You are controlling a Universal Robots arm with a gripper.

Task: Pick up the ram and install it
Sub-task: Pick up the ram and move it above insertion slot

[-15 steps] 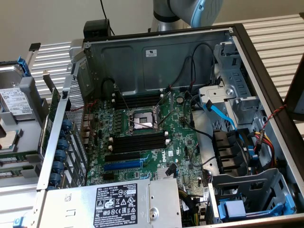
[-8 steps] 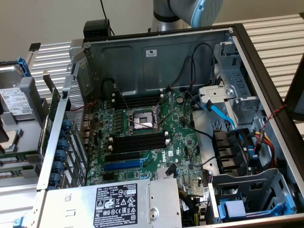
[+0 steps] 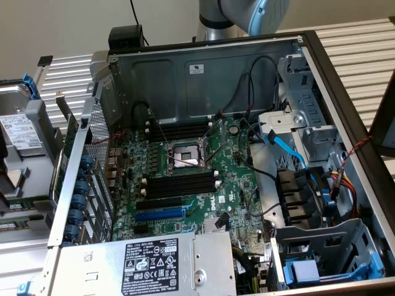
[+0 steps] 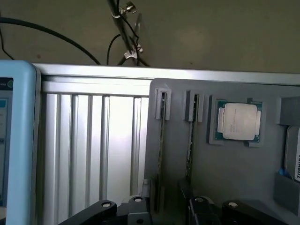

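Exterior view, computer case (image 3: 336, 86): open on the table (image 3: 358, 37); motherboard (image 3: 237, 179) exposed, black memory slots (image 3: 185, 184) mid-board.
Wrist view, the ram (image 4: 161, 140): standing on edge in grey tray (image 4: 225, 178).
Wrist view, end effector (image 4: 171, 211): fingers spread, near the ram, gripping nothing.

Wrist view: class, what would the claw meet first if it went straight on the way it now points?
Most likely the ram standing on edge in the grey tray, lined up with the open claw, though depth is unclear.
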